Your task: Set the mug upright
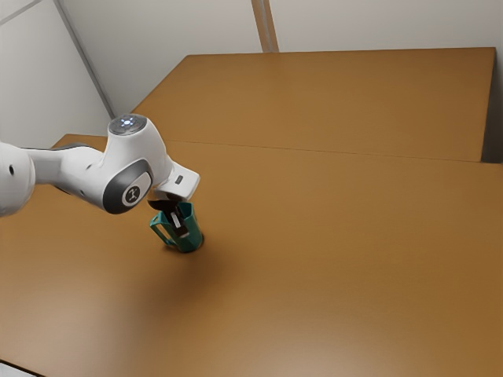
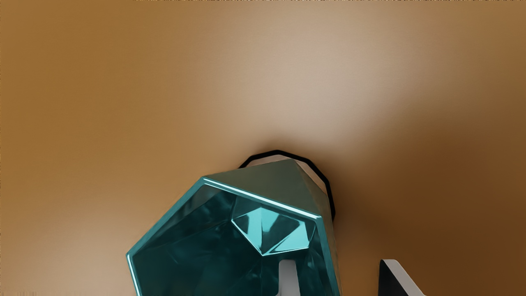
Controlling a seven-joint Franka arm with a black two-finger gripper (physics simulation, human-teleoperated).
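- The exterior view's left edge cuts off the white, jointed robot arm (image 1: pixel 134 182).
- The black two-finger gripper (image 1: pixel 181 229) hides part of the teal, faceted mug (image 1: pixel 192 236) in the exterior view.
- The wrist view's edge cuts off the mug's rim and both fingers.
- The mug's wall partly hides its round, black-edged base (image 2: pixel 327 183).
- Whether the finger over the mug's opening touches its inner wall is impossible to tell.
- The smooth brown table (image 1: pixel 346 259) runs past the exterior view's right edge.
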